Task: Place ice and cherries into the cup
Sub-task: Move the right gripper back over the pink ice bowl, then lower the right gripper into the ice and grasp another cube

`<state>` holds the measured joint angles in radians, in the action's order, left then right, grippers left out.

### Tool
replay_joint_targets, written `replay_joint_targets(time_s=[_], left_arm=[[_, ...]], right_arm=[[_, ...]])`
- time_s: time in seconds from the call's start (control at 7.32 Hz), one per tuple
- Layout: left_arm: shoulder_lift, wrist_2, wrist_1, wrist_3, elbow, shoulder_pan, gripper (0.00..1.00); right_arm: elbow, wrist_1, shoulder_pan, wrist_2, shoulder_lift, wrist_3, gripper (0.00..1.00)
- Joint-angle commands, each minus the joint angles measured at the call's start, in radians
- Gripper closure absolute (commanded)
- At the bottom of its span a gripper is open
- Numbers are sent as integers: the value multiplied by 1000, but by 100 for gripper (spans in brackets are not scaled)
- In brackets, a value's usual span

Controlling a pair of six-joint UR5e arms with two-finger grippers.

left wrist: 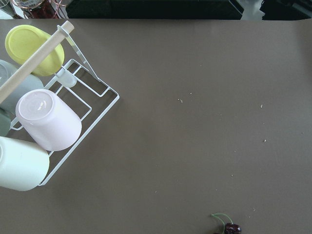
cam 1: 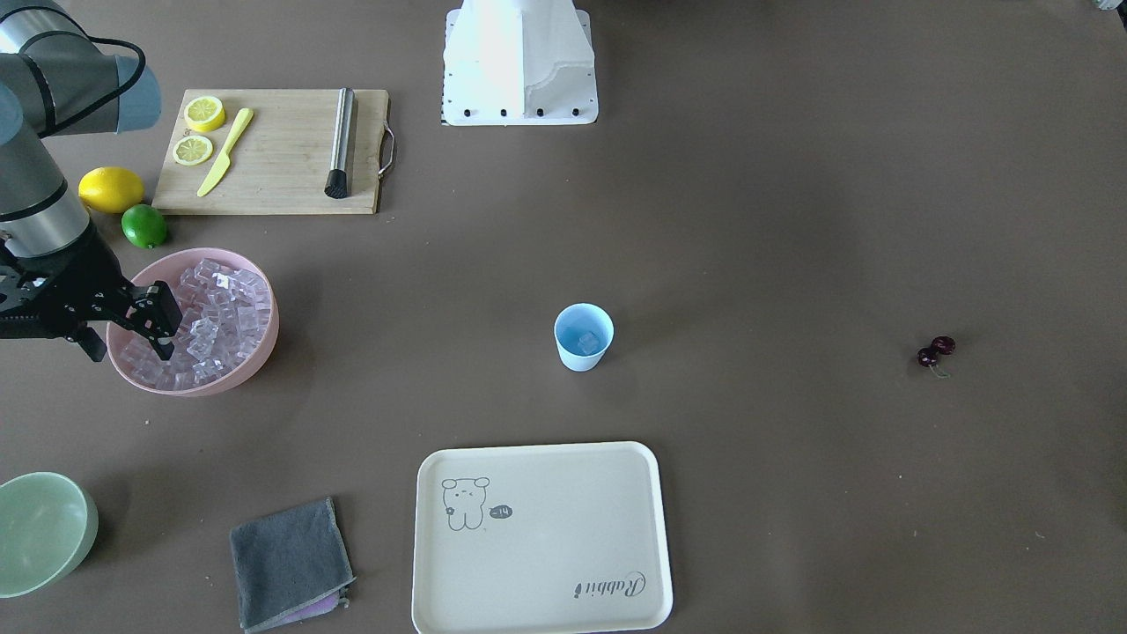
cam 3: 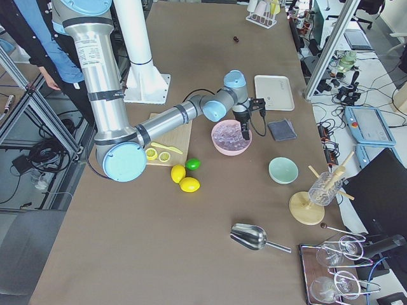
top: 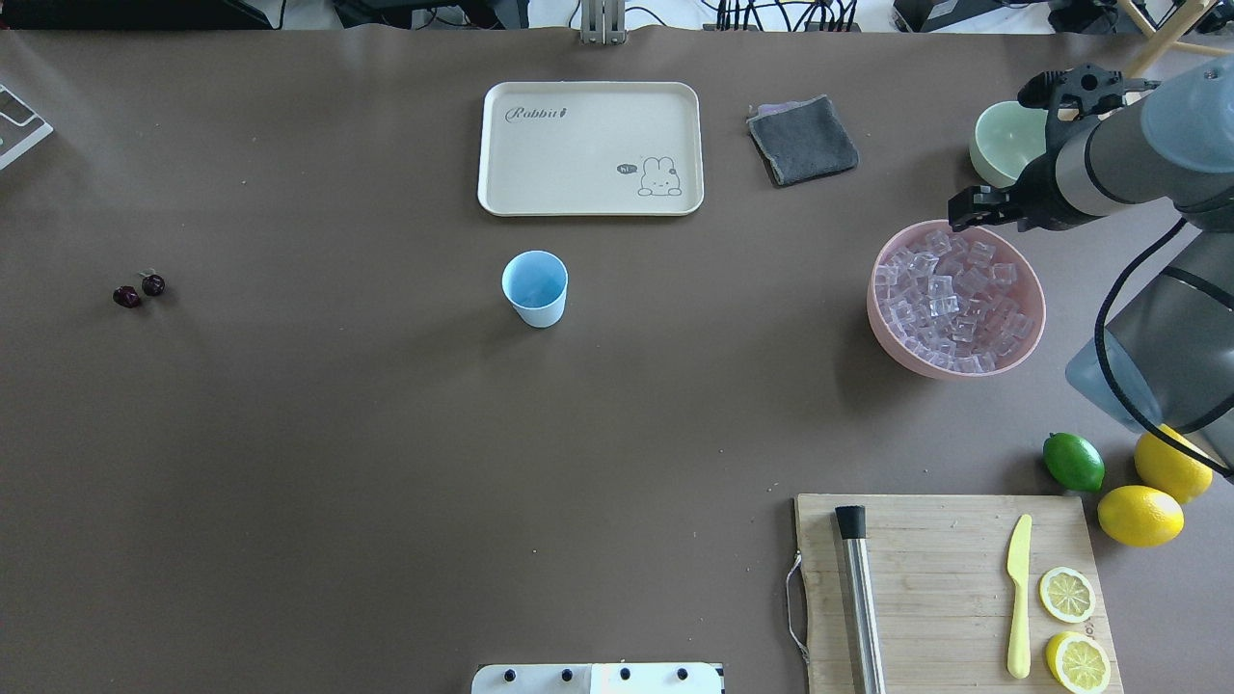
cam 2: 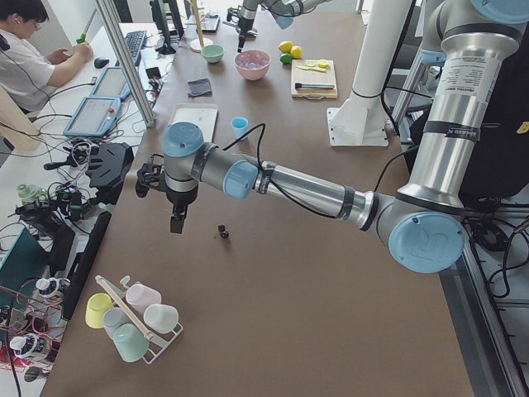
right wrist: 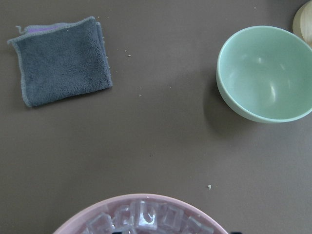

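The light-blue cup point(cam 1: 583, 336) stands mid-table, also in the overhead view point(top: 535, 287), with one clear cube in it. Ice cubes point(cam 1: 216, 317) fill the pink bowl point(cam 1: 275, 317), which also shows from overhead point(top: 872, 289). My right gripper point(cam 1: 163, 339) hangs over the bowl's outer rim point(top: 969, 210), jaws apart, holding nothing I can see. The cherries point(cam 1: 935, 350) lie alone on the table's other side point(top: 138, 290). My left gripper point(cam 2: 176, 223) hovers just beside the cherries point(cam 2: 223, 232); it is open. The cherries sit at the left wrist view's bottom edge point(left wrist: 231, 227).
A cream tray point(cam 1: 541, 537) and grey cloth point(cam 1: 290, 563) lie beyond the cup. A pale green bowl point(cam 1: 40, 533) stands past the pink bowl. A lime point(cam 1: 143, 226), lemon point(cam 1: 111, 189) and cutting board point(cam 1: 273, 150) lie near the robot. A cup rack point(left wrist: 44, 117) stands by my left gripper.
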<state>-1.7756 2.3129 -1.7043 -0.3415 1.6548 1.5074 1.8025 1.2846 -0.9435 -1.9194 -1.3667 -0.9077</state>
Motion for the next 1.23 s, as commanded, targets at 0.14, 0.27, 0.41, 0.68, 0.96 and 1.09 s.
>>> replay_joint_targets(time_s=[0.14, 0.27, 0.41, 0.68, 0.96, 1.09], left_arm=[[-1, -1, 0, 1, 5, -1, 2], [-1, -1, -1, 1, 0, -1, 2], [-4, -1, -2, 1, -3, -1, 2], [-4, 0, -2, 1, 5, -3, 2], [-5, 0, -3, 1, 5, -3, 2], [-8, -1, -3, 1, 5, -3, 2]], right_arm=[[0, -1, 60, 14, -15, -33, 25], [3, -1, 84, 16, -35, -33, 25], [17, 1, 95, 14, -37, -34, 25], [14, 1, 118, 37, -51, -42, 27], [-1, 4, 158, 80, -57, -45, 30], [-3, 4, 167, 86, -55, -45, 30]])
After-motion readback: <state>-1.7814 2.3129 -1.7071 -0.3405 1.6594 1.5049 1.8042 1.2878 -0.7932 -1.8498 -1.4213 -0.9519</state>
